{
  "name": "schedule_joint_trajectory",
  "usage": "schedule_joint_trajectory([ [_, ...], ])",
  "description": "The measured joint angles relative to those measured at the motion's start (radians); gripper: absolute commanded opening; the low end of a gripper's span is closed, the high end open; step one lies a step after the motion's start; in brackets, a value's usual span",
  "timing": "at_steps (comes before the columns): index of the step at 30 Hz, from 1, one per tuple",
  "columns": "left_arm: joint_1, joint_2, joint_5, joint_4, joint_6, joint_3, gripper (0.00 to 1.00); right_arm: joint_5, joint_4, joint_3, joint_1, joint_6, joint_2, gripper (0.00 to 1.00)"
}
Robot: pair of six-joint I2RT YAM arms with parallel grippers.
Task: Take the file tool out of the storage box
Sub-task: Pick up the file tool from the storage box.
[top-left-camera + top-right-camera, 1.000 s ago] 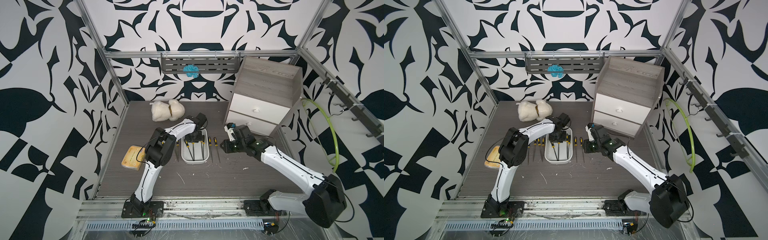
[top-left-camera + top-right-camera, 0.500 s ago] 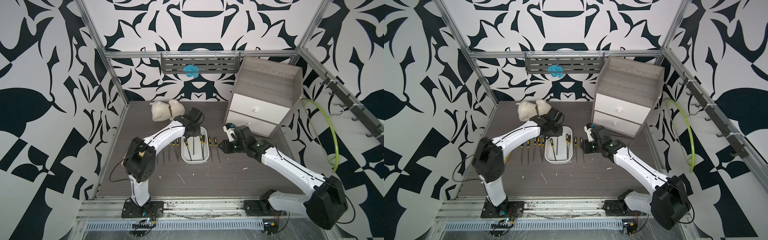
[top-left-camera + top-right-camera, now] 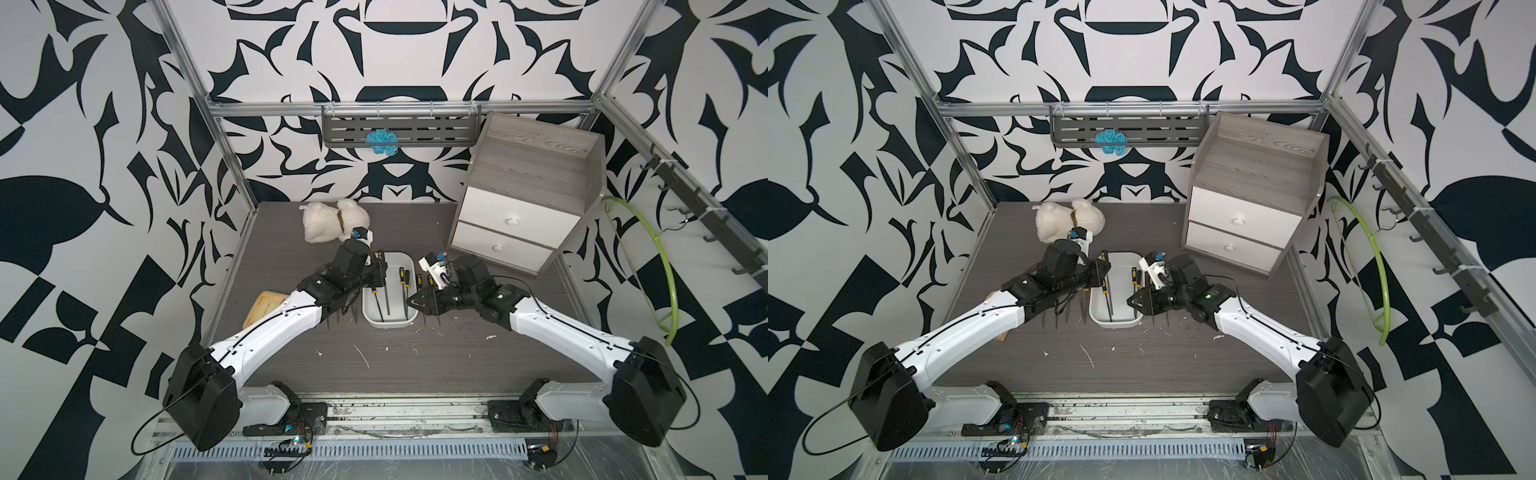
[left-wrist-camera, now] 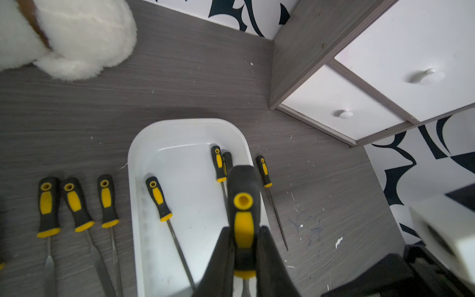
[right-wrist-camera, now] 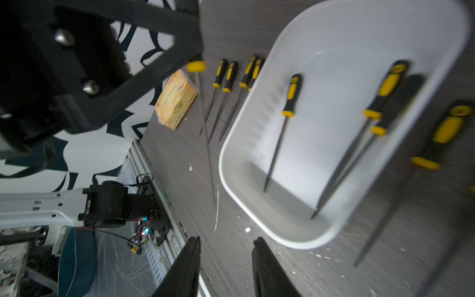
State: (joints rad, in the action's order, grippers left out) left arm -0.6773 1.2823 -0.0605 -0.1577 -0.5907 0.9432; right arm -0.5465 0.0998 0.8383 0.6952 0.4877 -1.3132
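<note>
Claws are flanking the storage box (image 3: 390,327) (image 3: 1115,325) in both top views: left claw (image 3: 377,271) (image 3: 1100,272) is hanging over the box's near long side, clenching the file tool (image 3: 386,296) (image 3: 1109,297) by its handle, blade running over the interior. Right claw (image 3: 412,303) (image 3: 1133,301) is sitting at the opposite rim, contact unclear, with the cabinet (image 3: 536,166) beyond it. Left wrist view: fingers (image 4: 218,257) are pinching the black-and-yellow handle from both sides. File tool (image 4: 243,205) is riding above the storage box (image 4: 185,124), and spare files (image 4: 74,203) are lying on the table (image 4: 180,77) off to one side of the claw. Right wrist view: right claw (image 5: 227,239) is standing released, fingers (image 5: 190,262) parted. Storage box (image 5: 295,237) is lying just ahead of it, holding three files (image 5: 290,95). Beyond, left claw is holding the file tool (image 5: 207,133) clear of the rim.
</note>
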Motion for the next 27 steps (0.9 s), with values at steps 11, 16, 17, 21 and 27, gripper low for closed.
schedule_joint_trajectory([
  [11,0.0,-0.039,0.045,0.045,-0.019,-0.033,0.0,0.033,-0.007,0.097,0.123,-0.014,-0.185,0.31],
  [16,0.0,-0.039,0.054,0.047,-0.023,-0.033,0.0,0.065,-0.008,0.098,0.123,-0.023,-0.183,0.2],
  [17,0.0,-0.039,0.055,0.048,-0.023,-0.033,0.0,0.071,-0.008,0.098,0.123,-0.028,-0.183,0.14],
  [21,0.0,-0.037,0.058,0.049,-0.023,-0.033,0.0,0.087,-0.002,0.107,0.122,-0.027,-0.189,0.04],
  [27,0.001,-0.029,0.066,0.052,-0.019,-0.033,0.48,0.118,0.01,0.109,0.123,-0.034,-0.191,0.0],
])
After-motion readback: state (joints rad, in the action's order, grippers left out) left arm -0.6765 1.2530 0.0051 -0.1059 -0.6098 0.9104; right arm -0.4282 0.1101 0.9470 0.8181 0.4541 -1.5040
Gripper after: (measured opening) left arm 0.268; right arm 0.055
